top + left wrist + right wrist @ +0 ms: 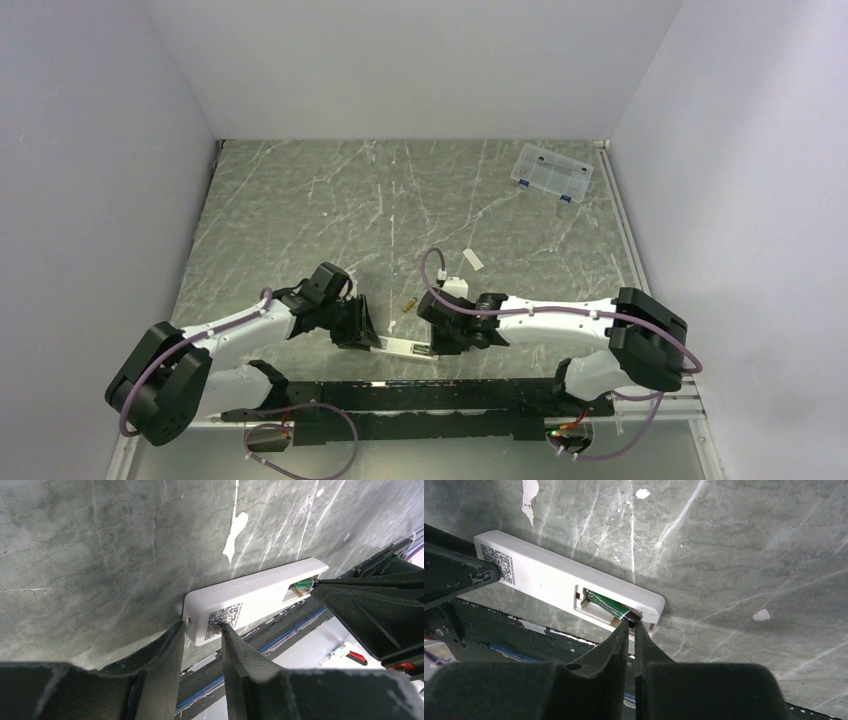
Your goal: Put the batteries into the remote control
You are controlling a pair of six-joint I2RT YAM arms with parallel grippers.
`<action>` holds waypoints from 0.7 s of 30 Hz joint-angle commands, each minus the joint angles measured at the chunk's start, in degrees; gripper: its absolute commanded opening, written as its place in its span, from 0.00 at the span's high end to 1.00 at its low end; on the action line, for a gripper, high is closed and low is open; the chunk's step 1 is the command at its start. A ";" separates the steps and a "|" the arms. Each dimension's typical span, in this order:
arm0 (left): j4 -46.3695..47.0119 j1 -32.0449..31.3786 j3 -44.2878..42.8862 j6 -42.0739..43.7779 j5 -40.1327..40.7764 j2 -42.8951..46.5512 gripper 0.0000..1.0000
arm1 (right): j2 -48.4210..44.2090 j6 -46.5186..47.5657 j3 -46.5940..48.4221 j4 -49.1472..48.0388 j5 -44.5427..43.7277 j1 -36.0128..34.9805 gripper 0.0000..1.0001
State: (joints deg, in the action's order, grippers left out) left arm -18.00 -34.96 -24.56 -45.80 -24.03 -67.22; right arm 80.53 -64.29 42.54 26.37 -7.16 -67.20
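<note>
Dark green battery [605, 604] in the remote control [260, 592], both claws engaged, as I see it from my console.

On my left, the left claw [202, 630] is clamped on the remote control's QR-code end, back face up; the gold battery [408, 302] lies loose on the table [300, 200], just beyond the gap between the two claws; on my right, the right claw [630, 626] has its fingers nearly together, pinching the dark end of the dark green battery, which lies in the open recess directly ahead of its tips.
</note>
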 commanded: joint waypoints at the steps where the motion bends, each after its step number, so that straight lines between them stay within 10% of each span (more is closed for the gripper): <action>1: 2.38 -0.45 -0.52 0.70 -1.27 -0.72 0.62 | 1.15 0.96 2.25 -0.46 -1.37 0.22 0.90; 21: 2.44 -0.55 -0.13 0.97 -0.93 -0.02 0.62 | 10.25 5.85 10.01 6.58 -3.05 0.15 0.97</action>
State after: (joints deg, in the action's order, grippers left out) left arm -17.74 -34.96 -24.56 -45.71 -24.21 -67.64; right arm 87.83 -59.55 51.11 34.76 -8.93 -67.11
